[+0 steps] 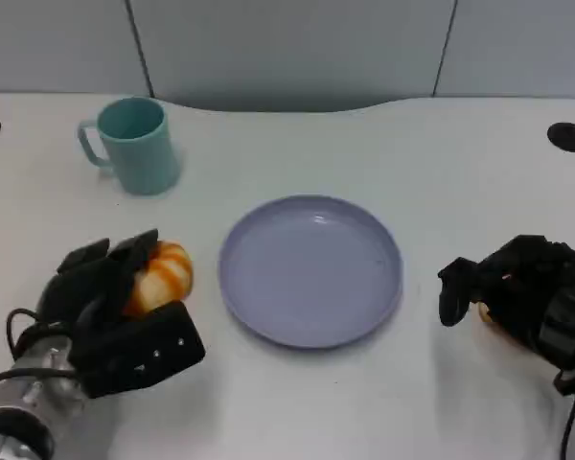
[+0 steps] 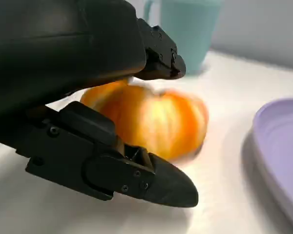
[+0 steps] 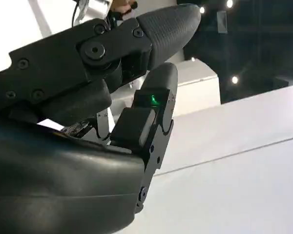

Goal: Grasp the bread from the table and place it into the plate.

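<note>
The bread (image 1: 163,273) is a round orange and yellow bun lying on the white table just left of the plate (image 1: 311,270). My left hand (image 1: 115,307) reaches around it from the near left, fingers over its top and thumb at its near side. In the left wrist view the bread (image 2: 156,122) sits blurred between the spread fingers and thumb of my left hand (image 2: 88,97), still resting on the table. The lilac plate (image 2: 283,146) is bare. My right hand (image 1: 522,292) lies right of the plate with fingers curled in, as the right wrist view (image 3: 112,97) also shows.
A teal mug (image 1: 134,144) stands at the back left, behind the bread, and appears in the left wrist view (image 2: 190,29). Two dark round holes (image 1: 569,136) mark the table's far corners. A grey wall panel runs along the back edge.
</note>
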`<state>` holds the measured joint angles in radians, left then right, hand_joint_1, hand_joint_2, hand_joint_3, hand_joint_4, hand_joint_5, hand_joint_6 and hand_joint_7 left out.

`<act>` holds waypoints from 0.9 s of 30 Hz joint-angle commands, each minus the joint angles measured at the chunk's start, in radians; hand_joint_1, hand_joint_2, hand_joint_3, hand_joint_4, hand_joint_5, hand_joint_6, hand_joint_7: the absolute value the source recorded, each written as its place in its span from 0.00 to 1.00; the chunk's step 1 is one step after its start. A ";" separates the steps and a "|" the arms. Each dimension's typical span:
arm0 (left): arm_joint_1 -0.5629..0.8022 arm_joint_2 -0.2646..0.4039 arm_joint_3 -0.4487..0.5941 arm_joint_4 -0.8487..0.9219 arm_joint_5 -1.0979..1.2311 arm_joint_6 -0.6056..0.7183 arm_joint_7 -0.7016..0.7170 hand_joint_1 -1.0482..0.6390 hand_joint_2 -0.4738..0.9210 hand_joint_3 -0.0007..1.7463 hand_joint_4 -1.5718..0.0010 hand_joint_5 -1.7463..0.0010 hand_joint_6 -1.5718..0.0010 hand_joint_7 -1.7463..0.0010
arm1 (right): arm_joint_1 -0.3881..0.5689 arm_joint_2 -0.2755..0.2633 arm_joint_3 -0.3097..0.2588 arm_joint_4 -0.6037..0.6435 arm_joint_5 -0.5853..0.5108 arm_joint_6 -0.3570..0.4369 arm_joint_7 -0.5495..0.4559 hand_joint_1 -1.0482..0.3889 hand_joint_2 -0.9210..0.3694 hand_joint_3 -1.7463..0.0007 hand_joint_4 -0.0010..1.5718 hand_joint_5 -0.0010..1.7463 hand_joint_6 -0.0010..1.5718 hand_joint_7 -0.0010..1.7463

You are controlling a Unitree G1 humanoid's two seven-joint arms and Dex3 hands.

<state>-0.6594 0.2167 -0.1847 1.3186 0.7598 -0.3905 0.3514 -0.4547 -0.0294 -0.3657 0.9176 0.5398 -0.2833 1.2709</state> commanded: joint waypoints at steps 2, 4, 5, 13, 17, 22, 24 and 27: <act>-0.005 -0.027 -0.072 0.051 -0.024 0.086 -0.078 0.31 0.85 0.00 0.81 0.90 0.77 0.99 | 0.035 -0.007 0.013 -0.076 0.006 0.026 -0.026 0.39 0.03 1.00 0.47 0.75 0.70 0.17; 0.005 -0.034 -0.119 0.056 -0.003 0.096 -0.040 0.45 0.87 0.01 0.68 0.90 0.67 0.98 | 0.043 -0.003 0.016 -0.092 0.001 0.011 -0.041 0.38 0.03 1.00 0.47 0.75 0.70 0.18; 0.007 -0.036 -0.127 0.056 -0.008 0.092 -0.028 0.53 0.90 0.01 0.54 0.87 0.54 0.96 | 0.044 -0.003 0.018 -0.096 0.002 0.010 -0.043 0.38 0.03 1.00 0.47 0.75 0.70 0.18; -0.050 -0.028 -0.074 0.031 -0.149 -0.077 0.066 0.56 0.93 0.00 0.33 0.86 0.30 0.94 | 0.015 -0.010 0.026 -0.067 0.007 0.016 -0.048 0.38 0.03 1.00 0.46 0.77 0.70 0.18; -0.103 -0.016 -0.050 0.010 -0.197 -0.154 0.103 0.54 0.95 0.01 0.32 0.85 0.30 0.95 | -0.008 -0.009 0.022 -0.040 0.004 0.004 -0.057 0.38 0.03 1.00 0.47 0.77 0.70 0.19; -0.179 0.009 -0.025 -0.014 -0.233 -0.228 0.147 0.54 0.95 0.01 0.30 0.83 0.29 0.95 | -0.055 -0.005 0.010 0.022 0.017 -0.002 -0.034 0.40 0.03 1.00 0.45 0.78 0.69 0.19; -0.210 0.021 -0.021 -0.021 -0.238 -0.257 0.164 0.53 0.95 0.00 0.28 0.82 0.28 0.95 | -0.077 -0.003 0.003 0.049 0.024 -0.005 -0.015 0.41 0.02 1.00 0.45 0.77 0.68 0.19; -0.248 0.030 -0.042 -0.031 -0.215 -0.279 0.199 0.52 0.94 0.00 0.29 0.75 0.26 0.95 | -0.101 -0.001 -0.007 0.077 0.023 -0.015 0.000 0.40 0.02 1.00 0.45 0.78 0.68 0.18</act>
<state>-0.8721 0.2202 -0.2118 1.3009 0.5318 -0.6468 0.5064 -0.5208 -0.0227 -0.3603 0.9736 0.5498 -0.2861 1.2560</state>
